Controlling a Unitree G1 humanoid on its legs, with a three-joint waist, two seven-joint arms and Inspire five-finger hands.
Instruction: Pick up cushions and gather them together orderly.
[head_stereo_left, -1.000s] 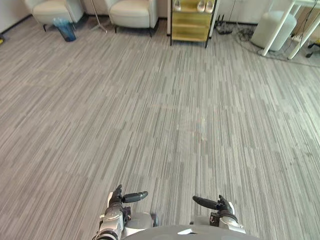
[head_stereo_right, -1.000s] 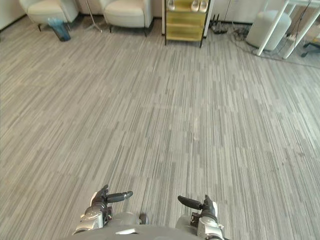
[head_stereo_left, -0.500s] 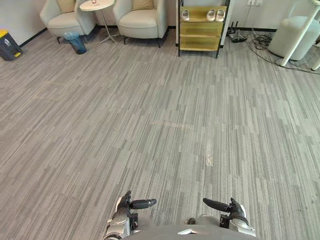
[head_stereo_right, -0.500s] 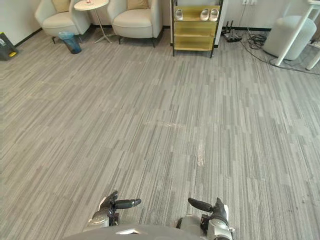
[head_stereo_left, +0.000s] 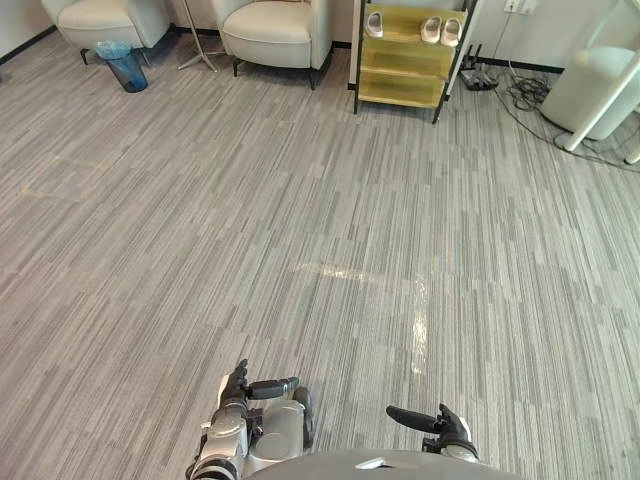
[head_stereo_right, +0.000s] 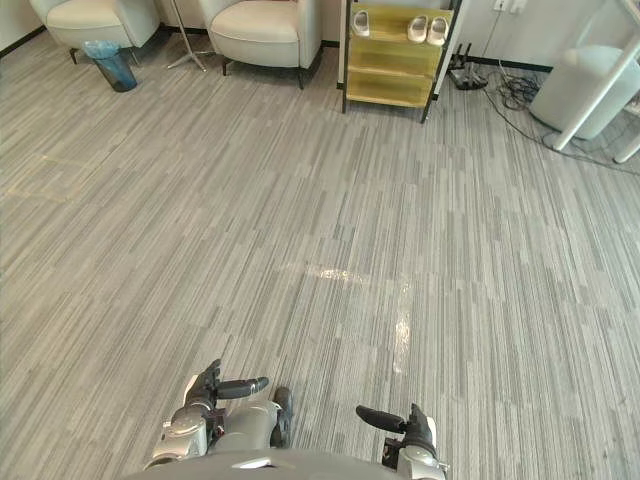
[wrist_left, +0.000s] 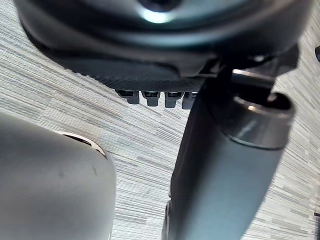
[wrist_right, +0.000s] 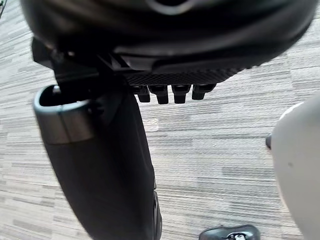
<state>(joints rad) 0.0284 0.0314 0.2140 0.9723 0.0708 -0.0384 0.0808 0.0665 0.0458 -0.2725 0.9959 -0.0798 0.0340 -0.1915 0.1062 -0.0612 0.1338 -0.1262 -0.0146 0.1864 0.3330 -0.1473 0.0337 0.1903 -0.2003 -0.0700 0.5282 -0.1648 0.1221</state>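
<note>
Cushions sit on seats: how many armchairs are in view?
2. One armchair at far left beside the blue bin; the other armchair just left of the yellow shelf. More may lie out of frame.

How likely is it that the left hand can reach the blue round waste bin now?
Probably not. The left hand hangs close in, while the blue round waste bin stands far across the grey striped floor; nothing blocks the way, only distance.

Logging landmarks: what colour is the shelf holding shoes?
Yellow shelf, best in the left eye view.
</note>
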